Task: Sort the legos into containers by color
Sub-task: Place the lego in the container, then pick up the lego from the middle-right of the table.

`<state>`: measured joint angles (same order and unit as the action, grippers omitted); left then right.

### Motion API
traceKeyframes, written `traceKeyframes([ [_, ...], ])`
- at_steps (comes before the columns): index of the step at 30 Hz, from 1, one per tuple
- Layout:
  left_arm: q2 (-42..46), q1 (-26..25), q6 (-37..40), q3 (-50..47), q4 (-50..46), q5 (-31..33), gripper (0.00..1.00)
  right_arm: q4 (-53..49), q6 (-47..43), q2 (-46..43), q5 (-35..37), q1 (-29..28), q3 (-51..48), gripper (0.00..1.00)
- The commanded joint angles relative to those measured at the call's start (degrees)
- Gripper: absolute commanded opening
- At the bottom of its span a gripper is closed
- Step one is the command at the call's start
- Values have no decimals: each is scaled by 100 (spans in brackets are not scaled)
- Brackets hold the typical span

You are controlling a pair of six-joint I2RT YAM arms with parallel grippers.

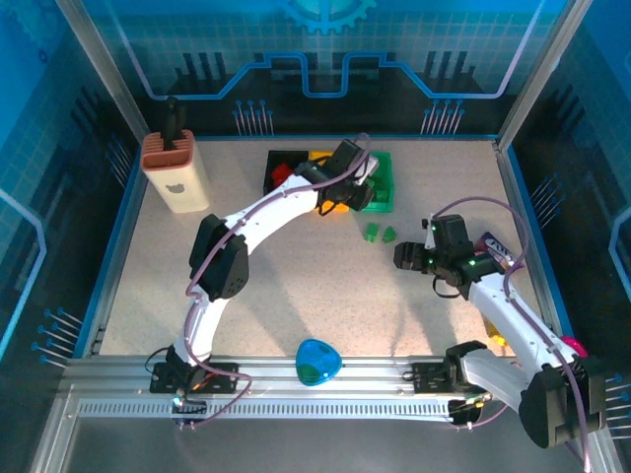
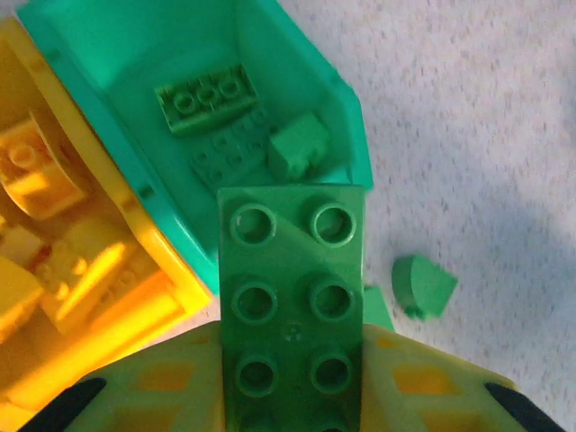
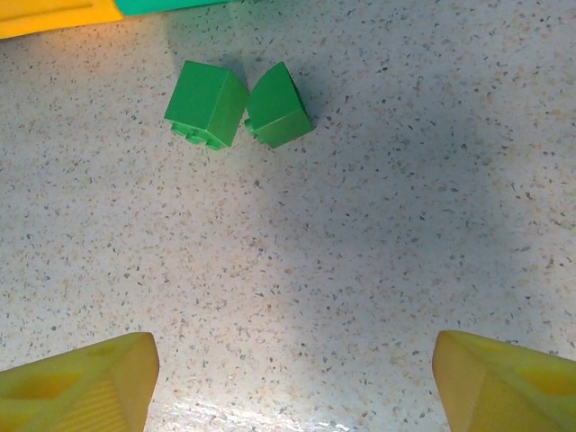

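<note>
My left gripper [image 2: 292, 382] is shut on a long green lego [image 2: 290, 270], which reaches over the near wall of the green container [image 2: 297, 54]. Several green legos [image 2: 205, 97] lie inside that container. Beside it the yellow container [image 2: 171, 288] holds yellow legos [image 2: 36, 171]. From above, the black container [image 1: 273, 161] holds red legos [image 1: 281, 175], and the left gripper [image 1: 357, 192] hangs at the green container [image 1: 386, 175]. Two loose green legos [image 3: 207, 103] [image 3: 277, 106] lie on the table. My right gripper [image 3: 292, 378] stands open, short of them, with nothing between its fingers [image 3: 81, 382].
A cream block with a brown top [image 1: 175, 172] stands at the back left. A blue-green disc [image 1: 317, 361] lies near the front rail. Snack packets [image 1: 496, 248] and a pink cup [image 1: 573, 346] sit by the right arm.
</note>
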<state>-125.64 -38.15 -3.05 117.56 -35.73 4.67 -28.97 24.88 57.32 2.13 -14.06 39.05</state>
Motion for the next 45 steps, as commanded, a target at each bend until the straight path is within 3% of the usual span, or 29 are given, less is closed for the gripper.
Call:
traceKeyframes([
  [1, -529, 97, -102, 627, -270, 25, 25, -41, 121, -192, -6, 83, -114, 80],
  [9, -1421, 283, -276, 2028, -562, -33, 26, -223, 146, -616, -78, 87, -290, 80],
  [23, -2004, 385, -824, 2711, 28, -207, 31, -403, 247, -1144, -243, 75, -419, 79],
  [26, -2193, 395, -859, 2995, 58, -112, 46, -477, 230, -1264, -224, 79, -454, 79],
  [29, -2140, 396, -878, 3150, -35, -36, 84, -496, 229, -1319, -237, 79, -499, 79],
  [32, -1771, 396, -812, 2855, 135, -2, 89, -415, 245, -1296, -299, 74, -560, 79],
  [38, -726, 386, -631, 2030, 315, 26, 87, -255, 202, -1033, -441, 31, -543, 79],
  [45, 1263, 368, -599, -713, 1335, 134, 82, -87, -28, -288, -516, -55, -216, 81],
])
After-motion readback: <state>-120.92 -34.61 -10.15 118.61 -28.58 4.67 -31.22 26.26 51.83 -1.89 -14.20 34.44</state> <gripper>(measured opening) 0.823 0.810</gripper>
